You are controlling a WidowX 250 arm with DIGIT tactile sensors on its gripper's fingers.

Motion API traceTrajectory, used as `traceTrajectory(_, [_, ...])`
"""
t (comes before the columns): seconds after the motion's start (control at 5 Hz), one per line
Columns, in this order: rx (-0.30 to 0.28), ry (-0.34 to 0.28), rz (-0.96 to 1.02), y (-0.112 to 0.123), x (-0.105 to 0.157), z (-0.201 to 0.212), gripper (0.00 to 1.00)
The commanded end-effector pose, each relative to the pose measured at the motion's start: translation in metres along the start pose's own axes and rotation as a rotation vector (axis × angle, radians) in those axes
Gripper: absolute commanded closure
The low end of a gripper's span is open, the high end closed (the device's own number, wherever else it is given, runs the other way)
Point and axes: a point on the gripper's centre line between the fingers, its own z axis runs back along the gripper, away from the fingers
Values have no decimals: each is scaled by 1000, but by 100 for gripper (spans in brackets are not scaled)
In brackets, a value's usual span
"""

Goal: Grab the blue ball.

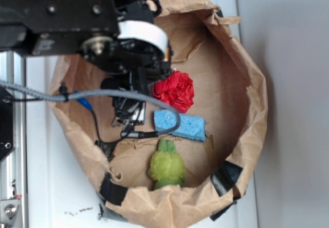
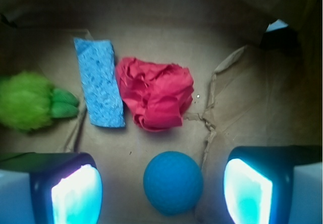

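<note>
The blue ball (image 2: pixel 173 182) is a round teal-blue ball with a dimpled surface, lying on the brown paper floor in the wrist view. It sits between my two pads (image 2: pixel 75 196), a little nearer the right one, with a gap on each side. My gripper (image 2: pixel 162 193) is open and touches nothing. In the exterior view the ball is hidden under the arm, and the gripper (image 1: pixel 128 112) hangs low inside the paper bag, left of the red wad.
A brown paper bag (image 1: pixel 247 84) with a rolled rim walls the area. Inside lie a red ruffled wad (image 1: pixel 175 90), a light blue sponge block (image 1: pixel 180 124) and a green fuzzy toy (image 1: pixel 167 166). In the wrist view these lie beyond the ball.
</note>
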Motion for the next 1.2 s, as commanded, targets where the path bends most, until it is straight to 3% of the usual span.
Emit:
traceTrajectory(0.0, [47,-2,3,13,0,-23,0])
traceTrajectory(0.2, [64,-37,-17,13,-7,-33,0])
traceTrajectory(0.4, [98,-14,-7,25,-40,-35,0])
traceTrajectory(0.6, [115,-14,-7,30,-59,-33,100])
traceTrajectory(0.8, [109,-24,-4,30,-66,-28,100])
traceTrajectory(1.0, [69,-19,18,24,-45,-19,100])
